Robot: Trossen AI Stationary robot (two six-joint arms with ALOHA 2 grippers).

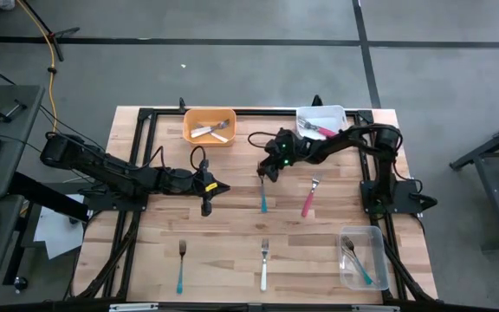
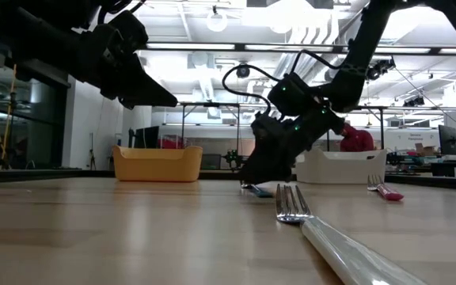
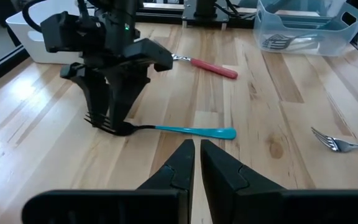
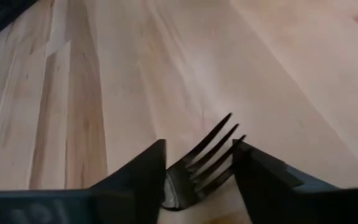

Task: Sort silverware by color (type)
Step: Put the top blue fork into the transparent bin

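Note:
A teal-handled fork (image 1: 263, 199) lies mid-table, its metal head toward the far edge. My right gripper (image 1: 265, 176) stands over that head, closing on it; the left wrist view shows it (image 3: 112, 118) on the head with the teal handle (image 3: 194, 130) lying free. My left gripper (image 1: 205, 204) hovers shut to the fork's left, above the wood (image 2: 153, 93). Loose on the table lie a red fork (image 1: 308, 199), another teal fork (image 1: 181, 270) and a white fork (image 1: 264, 267). My right gripper has the teal fork's metal head (image 4: 201, 160) between its two fingers (image 4: 143, 171), which are still closing on the head's two side edges. The fingers come from above, slanting down. The tines stick out past the fingertips, and the fork lies flat on the table (image 3: 166, 129).
At the far edge, an orange bin (image 1: 209, 126) holds white forks and a white bin (image 1: 322, 120) holds red ones. A clear bin (image 1: 361, 256) near the right front corner holds teal forks. Bare wood lies between the loose forks.

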